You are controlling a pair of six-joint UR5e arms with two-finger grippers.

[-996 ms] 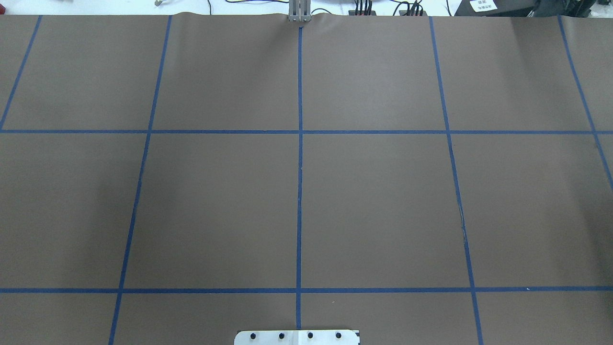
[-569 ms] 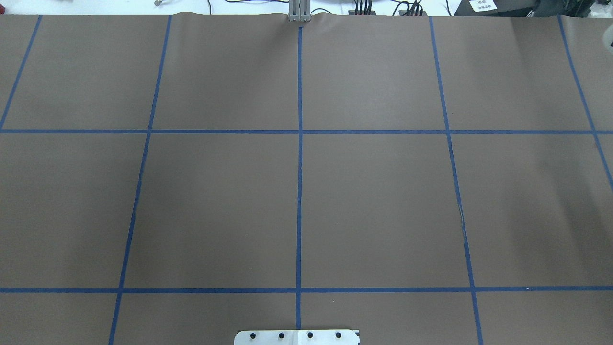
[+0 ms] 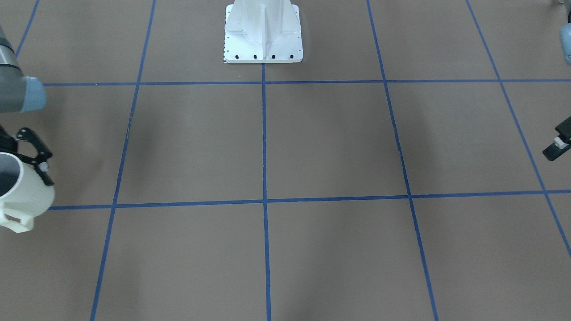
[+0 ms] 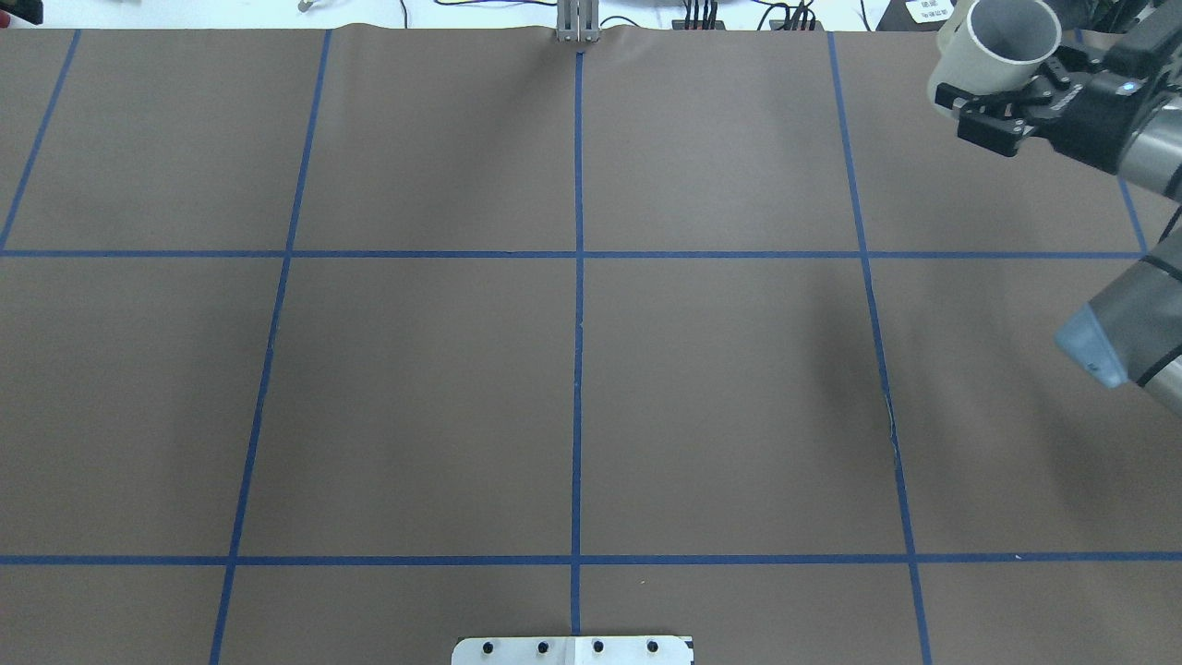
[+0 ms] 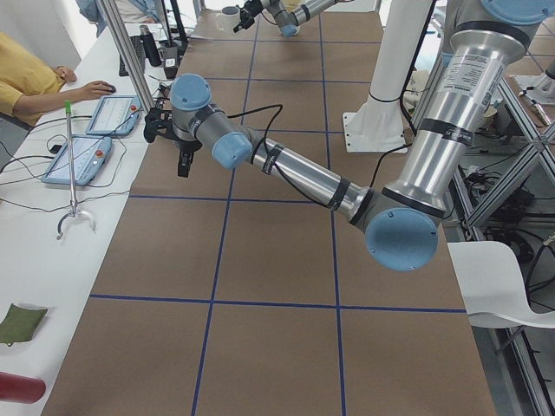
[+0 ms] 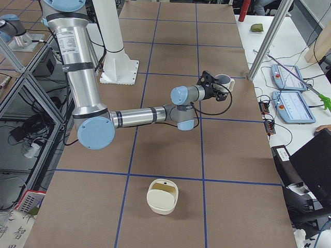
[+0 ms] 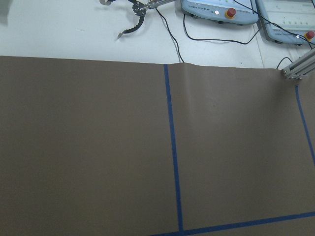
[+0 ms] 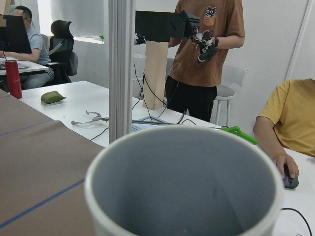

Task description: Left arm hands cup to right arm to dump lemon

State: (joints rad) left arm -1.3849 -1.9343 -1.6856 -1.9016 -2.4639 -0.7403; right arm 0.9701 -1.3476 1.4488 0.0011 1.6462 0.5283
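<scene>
Right gripper (image 4: 999, 92) is clamped on the cup (image 4: 1002, 37), fingers against its outer wall below the rim. It holds the cup in the air, mouth upward, near the table's (image 4: 720, 369) far edge on the robot's right. The cup's grey inside shows no lemon, though its bottom is cut off in the wrist view. Left gripper (image 3: 556, 147) hangs well apart; it is open. A cream tub (image 6: 162, 196) sits well away from the cup. Tipping too soon would probably spill onto the table, and smooth ceramic could slip as the wrist rolls.
</scene>
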